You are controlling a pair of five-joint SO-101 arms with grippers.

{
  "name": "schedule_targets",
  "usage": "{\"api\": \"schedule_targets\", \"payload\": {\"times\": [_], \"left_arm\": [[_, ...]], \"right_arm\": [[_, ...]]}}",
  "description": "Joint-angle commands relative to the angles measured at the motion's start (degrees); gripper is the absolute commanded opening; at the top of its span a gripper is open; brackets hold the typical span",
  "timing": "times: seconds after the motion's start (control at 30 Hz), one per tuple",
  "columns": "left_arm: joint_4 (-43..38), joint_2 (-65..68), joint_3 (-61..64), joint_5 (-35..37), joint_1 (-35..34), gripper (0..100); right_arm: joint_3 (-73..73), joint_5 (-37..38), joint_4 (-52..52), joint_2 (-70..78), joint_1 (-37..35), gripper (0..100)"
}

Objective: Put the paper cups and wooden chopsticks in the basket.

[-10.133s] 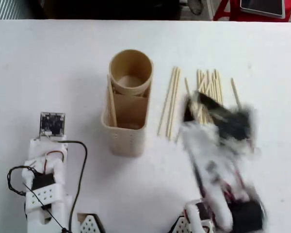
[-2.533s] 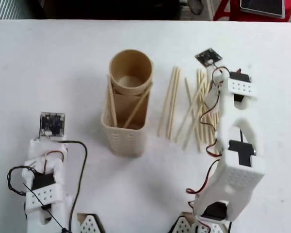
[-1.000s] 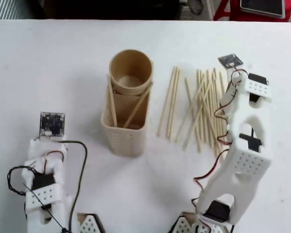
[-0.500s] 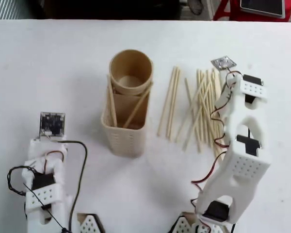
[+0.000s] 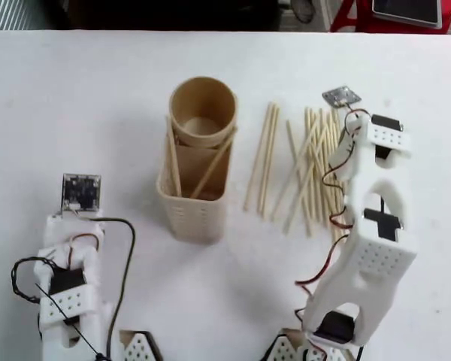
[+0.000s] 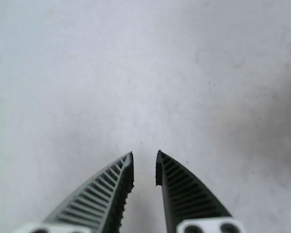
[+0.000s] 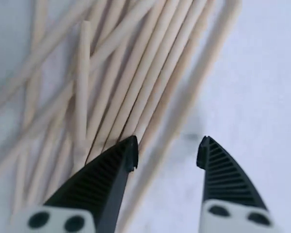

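Right wrist view: right gripper (image 7: 167,148) partly open, empty, over loose chopsticks (image 7: 150,73). Left gripper (image 6: 144,156) barely parted, empty. High view: cup (image 5: 203,113) in basket (image 5: 199,214), white desk (image 5: 83,98).

Bare tabletop (image 5: 98,90) lies left of the basket (image 5: 192,207). The right arm (image 5: 372,226) overhangs the chopsticks (image 5: 313,165), blocking their right side.
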Motion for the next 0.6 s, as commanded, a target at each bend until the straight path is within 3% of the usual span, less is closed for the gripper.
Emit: {"api": "schedule_targets", "payload": {"times": [0.0,0.37,0.57], "left_arm": [[0.1,-0.9,-0.1,-0.7,-0.5,10],[0.1,-0.9,-0.1,-0.7,-0.5,10],[0.1,-0.9,-0.1,-0.7,-0.5,10]], "right_arm": [[-0.3,-0.4,-1.5,1.3,0.3,20.9],[-0.4,-0.3,-1.7,2.5,4.4,20.9],[-0.3,4.2,-1.6,2.5,9.1,20.9]]}}
